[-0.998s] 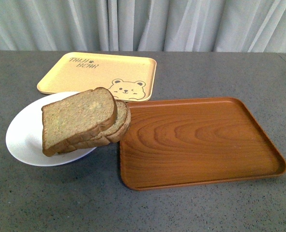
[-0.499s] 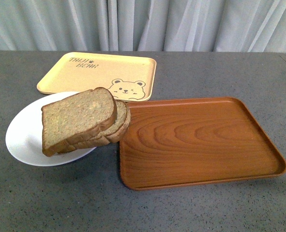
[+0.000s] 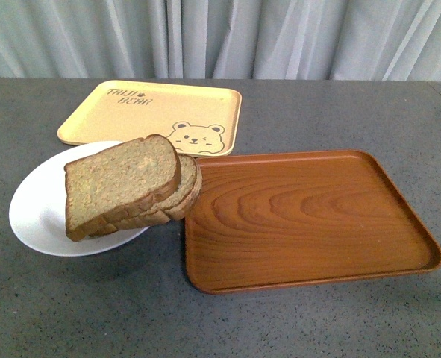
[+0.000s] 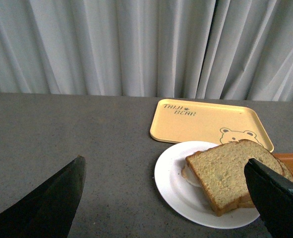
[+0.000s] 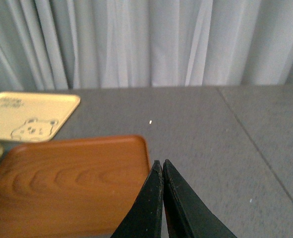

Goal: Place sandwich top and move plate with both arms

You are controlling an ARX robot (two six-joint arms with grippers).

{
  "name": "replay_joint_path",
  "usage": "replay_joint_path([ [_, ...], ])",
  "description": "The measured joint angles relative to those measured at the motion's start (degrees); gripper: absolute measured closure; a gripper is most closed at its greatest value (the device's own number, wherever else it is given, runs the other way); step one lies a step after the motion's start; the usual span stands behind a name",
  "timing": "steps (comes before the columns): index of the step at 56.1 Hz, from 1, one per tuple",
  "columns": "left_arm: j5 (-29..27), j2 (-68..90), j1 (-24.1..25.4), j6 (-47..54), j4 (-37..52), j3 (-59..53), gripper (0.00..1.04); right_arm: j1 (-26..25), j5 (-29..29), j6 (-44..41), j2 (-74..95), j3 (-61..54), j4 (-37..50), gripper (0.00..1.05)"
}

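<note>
The sandwich top is a thick brown slice lying tilted on a stack of bread. The stack rests on the right side of the white plate and overhangs its rim. A rounder slice shows beneath it. Neither arm appears in the front view. In the left wrist view my left gripper is open and wide, held back from the plate, with the sandwich top partly behind one of its fingers. My right gripper is shut on nothing, above the table beside the wooden tray's corner.
A brown wood-grain tray lies right of the plate, nearly touching the bread. A yellow bear-print tray sits behind the plate. Grey curtains hang behind the table's far edge. The wooden tray and the yellow tray both show in the right wrist view.
</note>
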Motion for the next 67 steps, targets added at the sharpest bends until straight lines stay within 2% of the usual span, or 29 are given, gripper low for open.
replay_joint_path([
  [17, 0.0, 0.0, 0.0, 0.0, 0.0, 0.0, 0.09, 0.0, 0.0, 0.0, -4.0, 0.0, -2.4, 1.03],
  [19, 0.0, 0.0, 0.0, 0.0, 0.0, 0.0, 0.09, 0.0, 0.0, -0.1, -4.1, 0.0, -2.4, 1.00],
  [31, 0.0, 0.0, 0.0, 0.0, 0.0, 0.0, 0.09, 0.0, 0.0, -0.1, -4.1, 0.0, -2.5, 0.65],
  [35, 0.1, 0.0, 0.0, 0.0, 0.0, 0.0, 0.09, 0.0, 0.0, -0.1, -4.1, 0.0, -2.4, 0.47],
  [37, 9.9, 2.5, 2.6, -4.7, -5.2, 1.9, 0.09, 0.0, 0.1, -0.1, -4.1, 0.0, -2.5, 0.38],
  [38, 16.8, 5.8, 4.1, -8.1, -8.6, 3.6, 0.09, 0.0, 0.1, -0.1, -4.1, 0.0, -2.5, 0.35],
  [39, 20.2, 8.5, 4.5, -11.1, -9.1, 4.3, 0.09, 0.0, -0.1, -0.1, -4.1, 0.0, -2.5, 0.30],
  [40, 24.6, 12.3, 4.2, -16.9, -8.1, 4.9, 0.09, 0.0, 0.0, -0.1, -4.2, 0.0, -2.5, 0.26],
  [41, 26.2, 14.8, 3.6, -20.1, -6.6, 5.0, 0.09, 0.0, 0.1, -0.1, -4.2, 0.0, -2.5, 0.21],
  [44, 26.4, 21.7, 1.0, -27.6, -0.2, 5.3, 0.09, 0.0, 0.0, -0.1, -4.2, 0.0, -2.5, 0.11],
  [46, 25.2, 25.7, -0.4, -31.4, 3.8, 5.6, 0.09, 0.0, 0.1, -0.1, -4.2, 0.0, -2.5, 0.08],
  [52, 22.4, 44.0, -2.2, -38.8, 19.3, 8.0, 0.09, 0.0, 0.1, -0.1, -4.2, 0.0, -2.5, 0.09],
  [57, 21.6, 64.1, -0.3, -43.3, 32.8, 12.8, 0.09, 0.0, 0.1, -0.1, -4.2, 0.0, -2.5, 0.09],
  [67, 19.6, 82.8, 2.1, -45.7, 39.8, 19.1, 0.09, 0.0, 0.1, -0.1, -4.2, 0.0, -2.5, 0.09],
])
